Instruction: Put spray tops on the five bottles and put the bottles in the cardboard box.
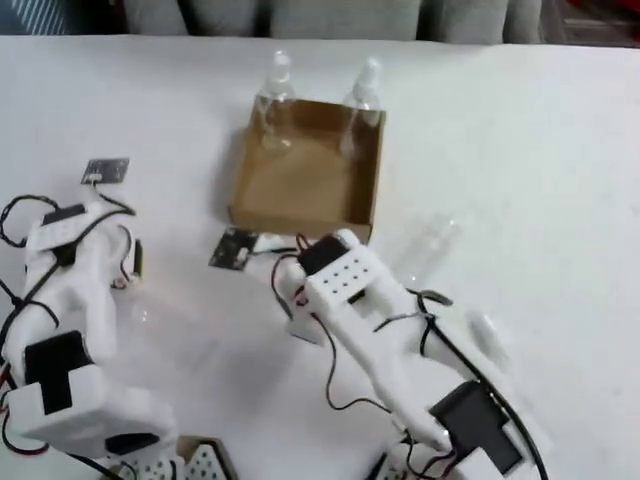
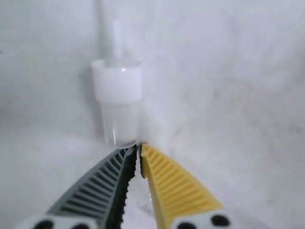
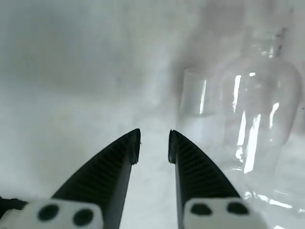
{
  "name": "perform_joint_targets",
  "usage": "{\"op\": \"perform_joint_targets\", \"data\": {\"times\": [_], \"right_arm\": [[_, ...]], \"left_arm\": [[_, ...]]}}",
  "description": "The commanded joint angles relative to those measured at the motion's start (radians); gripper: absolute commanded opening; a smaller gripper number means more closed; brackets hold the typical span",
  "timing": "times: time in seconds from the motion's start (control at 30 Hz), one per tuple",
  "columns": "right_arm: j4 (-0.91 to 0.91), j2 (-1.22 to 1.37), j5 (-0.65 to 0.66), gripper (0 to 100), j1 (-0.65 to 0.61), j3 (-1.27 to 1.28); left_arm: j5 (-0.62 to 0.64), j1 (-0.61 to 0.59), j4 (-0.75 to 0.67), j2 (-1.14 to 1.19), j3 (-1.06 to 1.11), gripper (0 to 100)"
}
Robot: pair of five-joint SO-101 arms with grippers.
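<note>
My left gripper [image 2: 138, 149] is shut, its grey and yellow fingertips pressed together just short of a white spray top [image 2: 116, 93] lying on the table. My right gripper [image 3: 154, 139] stands open by a narrow gap, empty, with a clear bottle [image 3: 252, 112] beside one finger. The cardboard box [image 1: 305, 215] sits at the table's middle back, with two capped bottles [image 1: 275, 100] [image 1: 362, 105] standing along its far wall. Another clear bottle [image 1: 432, 238] lies on the table right of the box. The left arm [image 1: 75, 290] is at the left, the right arm [image 1: 370, 310] near the box's front.
Two small dark camera boards sit on the arms, one at the left [image 1: 105, 170] and one by the box's front corner [image 1: 232, 248]. Loose cables [image 1: 330, 380] trail around both arms. A small whitish piece [image 1: 487, 325] lies right of the right arm.
</note>
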Motion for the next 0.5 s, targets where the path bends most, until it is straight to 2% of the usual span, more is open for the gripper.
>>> {"op": "perform_joint_targets", "data": {"times": [0.0, 0.2, 0.37, 0.47], "right_arm": [[-0.027, -0.005, 0.012, 7.0, 0.024, 0.002], [-0.048, -0.005, 0.014, 7.0, 0.045, 0.005], [-0.053, -0.004, 0.014, 7.0, 0.047, 0.011], [-0.070, -0.004, 0.015, 7.0, 0.047, 0.031]], "left_arm": [[0.008, 0.013, 0.005, -0.002, -0.044, 2], [0.034, 0.007, 0.028, -0.074, -0.100, 6], [0.072, 0.012, 0.149, -0.263, -0.066, 16], [0.072, 0.005, 0.216, -0.355, -0.014, 17]]}}
